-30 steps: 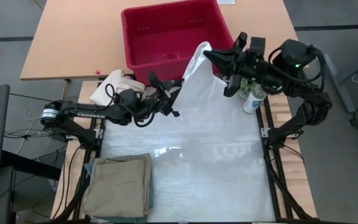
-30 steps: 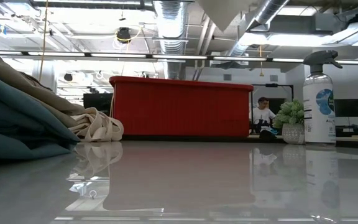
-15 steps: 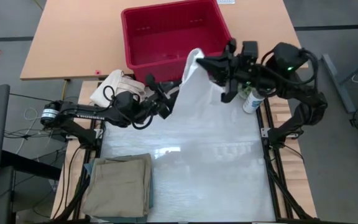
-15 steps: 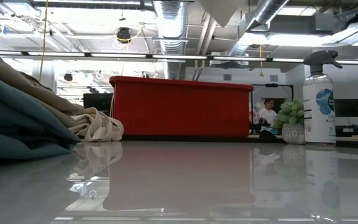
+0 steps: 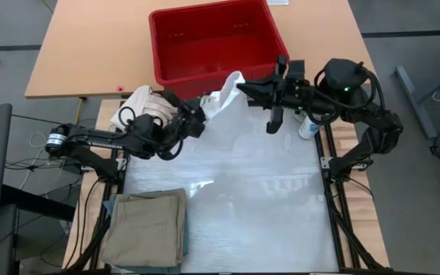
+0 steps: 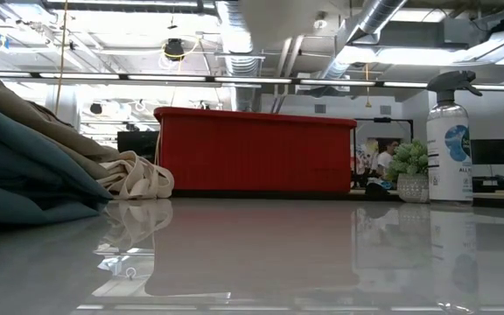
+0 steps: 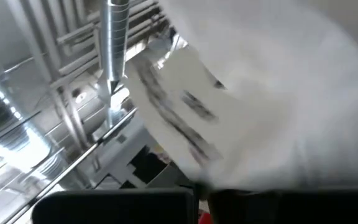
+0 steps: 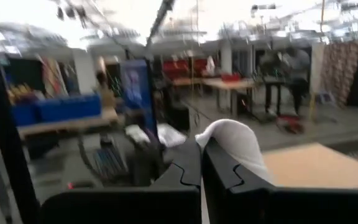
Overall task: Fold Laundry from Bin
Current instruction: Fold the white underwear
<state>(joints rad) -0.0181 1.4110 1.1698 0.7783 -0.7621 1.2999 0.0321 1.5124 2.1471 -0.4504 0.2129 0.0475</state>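
A white cloth from the laundry hangs in the air between my two grippers, just in front of the red bin. My right gripper is shut on its upper end. My left gripper is shut on its lower left part. In the left wrist view the cloth fills most of the picture. Tan trousers lie folded on a teal garment at the table's near left corner. In the low view the bin stands at the far edge. My left gripper pinches the cloth's lower part between its two fingers, reaching from the table's left and slanting upward. The cloth is clear of the table. My right gripper pinches a bunched end of the cloth between its fingers, about level, pointing toward the table's left. The cloth droops from there toward the left gripper.
A cream canvas bundle lies by the left arm, beside the bin. A spray bottle and a small plant stand at the table's right far corner. The glossy white table top stretches out in front.
My left gripper has shut on the hanging cloth and risen a little, tipping upward. My right gripper has gone toward the table's left with the cloth's upper end. The cloth, a broad hanging sheet before, is now gathered short between the two grippers.
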